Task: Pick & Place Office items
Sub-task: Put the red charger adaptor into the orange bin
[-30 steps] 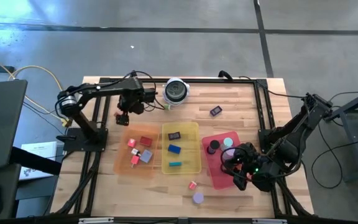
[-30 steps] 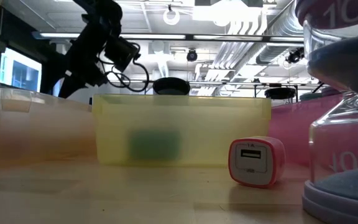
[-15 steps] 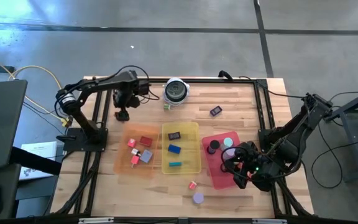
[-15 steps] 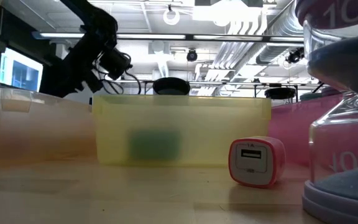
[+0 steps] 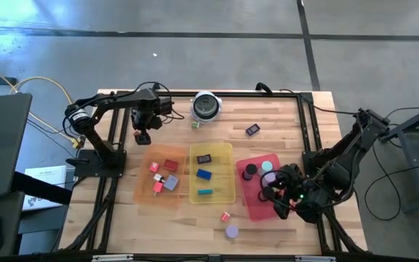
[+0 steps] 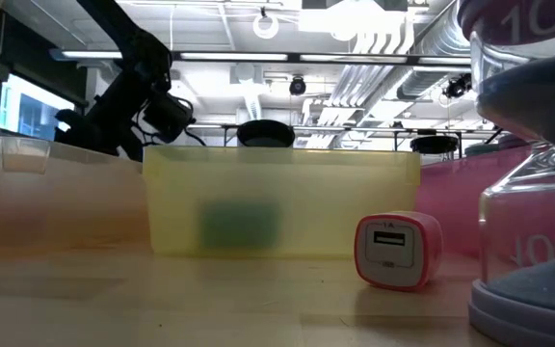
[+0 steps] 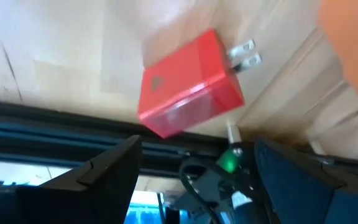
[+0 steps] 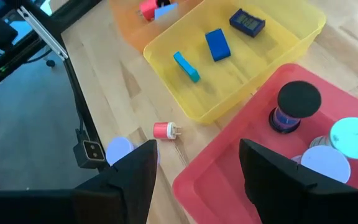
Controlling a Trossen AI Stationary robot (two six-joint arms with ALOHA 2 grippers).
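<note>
Bright overhead ceiling light, low-view foreground blurry, left wrist soft.

bench (image 5: pixel 282 116): wooden | trays in a row: orange (image 5: pixel 142 191), yellow (image 5: pixel 224 191), red (image 5: pixel 252 207) | round silver-and-black object (image 5: pixel 206 106) at far edge

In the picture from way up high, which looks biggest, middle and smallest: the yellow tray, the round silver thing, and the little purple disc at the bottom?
Largest to smallest in the high view:
1. yellow tray
2. round silver thing
3. purple disc
All three rest on the table under an overhead camera, so nearness hardly skews the ranking.
</note>
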